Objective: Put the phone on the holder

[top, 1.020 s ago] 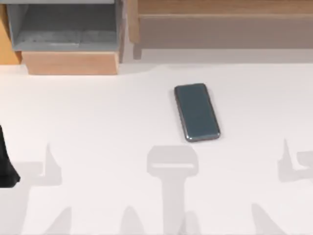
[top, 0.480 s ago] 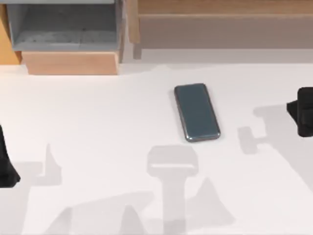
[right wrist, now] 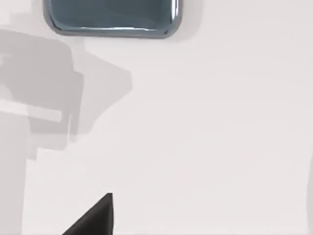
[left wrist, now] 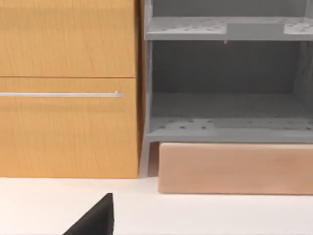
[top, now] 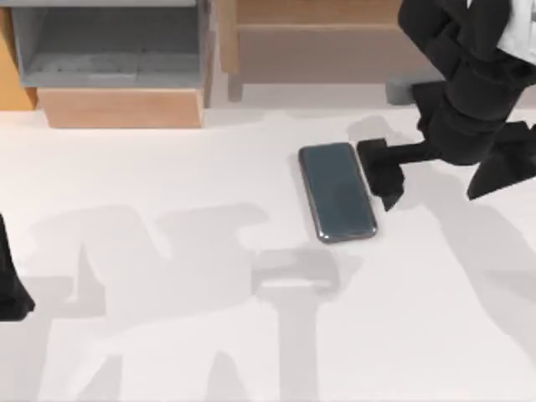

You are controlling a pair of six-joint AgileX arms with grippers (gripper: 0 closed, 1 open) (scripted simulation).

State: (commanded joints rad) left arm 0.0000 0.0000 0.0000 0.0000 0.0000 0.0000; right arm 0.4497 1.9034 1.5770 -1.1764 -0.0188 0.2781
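The white table [top: 167, 335] is taking up most of the top view, and the phone is serving here as the landmark for everything else. Beyond the phone, along the table's far edge, a wooden cabinet [left wrist: 68, 88] is standing with a grey open shelf unit [top: 109, 42] beside it and a pale wooden block [top: 121, 107] sitting at the shelf's foot; a longer wooden shelf [top: 335, 33] is running behind the phone toward the right side.

The right arm [top: 469, 92] is reaching in from the far right corner, and the right gripper [top: 383, 176] is hovering just beside the phone's right long edge, near its far half. I cannot tell whether its fingers are apart or together. The left arm [top: 10, 276] is sitting parked at the table's left edge, well apart from the phone.

The phone [top: 336, 192] is lying flat, face up, near the table's middle, its long axis running roughly away from the viewer, with nothing gripping it. In the right wrist view one end of the phone [right wrist: 112, 17] is showing on bare table.

By my judgement the task is hardly begun: the approach is under way, while grasping, lifting and setting the phone on a holder are all left. No holder is clearly identifiable to me.
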